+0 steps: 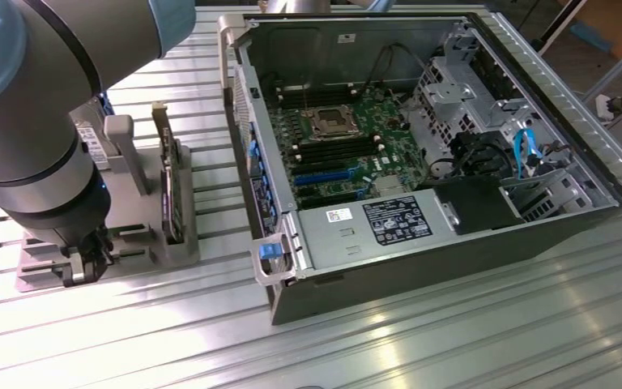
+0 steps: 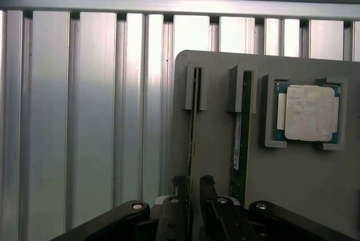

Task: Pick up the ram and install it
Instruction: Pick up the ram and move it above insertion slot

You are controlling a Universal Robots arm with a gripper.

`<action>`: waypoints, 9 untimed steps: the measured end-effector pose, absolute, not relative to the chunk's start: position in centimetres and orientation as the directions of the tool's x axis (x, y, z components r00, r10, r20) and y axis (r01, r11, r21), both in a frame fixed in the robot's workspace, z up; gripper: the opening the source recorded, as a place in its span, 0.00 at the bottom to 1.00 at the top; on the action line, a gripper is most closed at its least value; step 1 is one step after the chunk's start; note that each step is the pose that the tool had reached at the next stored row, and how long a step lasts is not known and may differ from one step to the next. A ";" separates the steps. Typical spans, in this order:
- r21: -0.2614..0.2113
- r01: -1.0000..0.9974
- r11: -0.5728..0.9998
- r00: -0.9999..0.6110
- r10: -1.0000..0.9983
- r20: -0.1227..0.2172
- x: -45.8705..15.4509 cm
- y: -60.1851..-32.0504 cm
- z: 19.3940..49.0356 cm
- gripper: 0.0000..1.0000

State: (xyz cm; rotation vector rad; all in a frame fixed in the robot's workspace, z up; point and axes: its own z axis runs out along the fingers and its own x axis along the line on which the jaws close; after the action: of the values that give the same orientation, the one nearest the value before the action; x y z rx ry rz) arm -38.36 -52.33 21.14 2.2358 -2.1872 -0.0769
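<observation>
- On the ribbed aluminium table (image 2: 84, 111), one matte grey holder (image 2: 292, 184) has two narrow slots and one square pocket.
- One thin ram (image 2: 193, 139) stands on edge in a slot.
- The gripper (image 2: 194, 193) straddles it, two black fingers (image 2: 208, 187) slightly apart.
- One green-edged board (image 2: 242, 134) fills the neighbouring slot; one square silver chip (image 2: 311, 112) lies flat.

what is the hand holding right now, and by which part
Nothing yet: the hand stands open astride the ram, near the middle of the stick, which sits in its grey holder.
</observation>
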 end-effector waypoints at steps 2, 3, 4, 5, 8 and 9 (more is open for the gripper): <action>0.044 -0.999 -0.022 0.021 -0.999 -0.026 -38.4 -52.3 21.1 0.24; 0.044 -0.999 -0.022 0.021 -0.999 -0.026 -38.4 -52.3 21.1 0.24; 0.044 -0.999 -0.023 0.021 -0.999 -0.026 -38.4 -52.3 21.1 0.24; 0.044 -0.999 -0.023 0.021 -0.999 -0.026 -38.4 -52.3 21.1 0.24; 0.044 -0.999 -0.023 0.021 -0.999 -0.026 -38.4 -52.3 21.1 0.24; 0.044 -0.999 -0.023 0.021 -0.999 -0.026 -38.4 -52.3 21.1 0.24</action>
State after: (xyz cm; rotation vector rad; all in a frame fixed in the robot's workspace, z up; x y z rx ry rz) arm -38.36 -52.34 21.13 2.2358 -2.1872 -0.0769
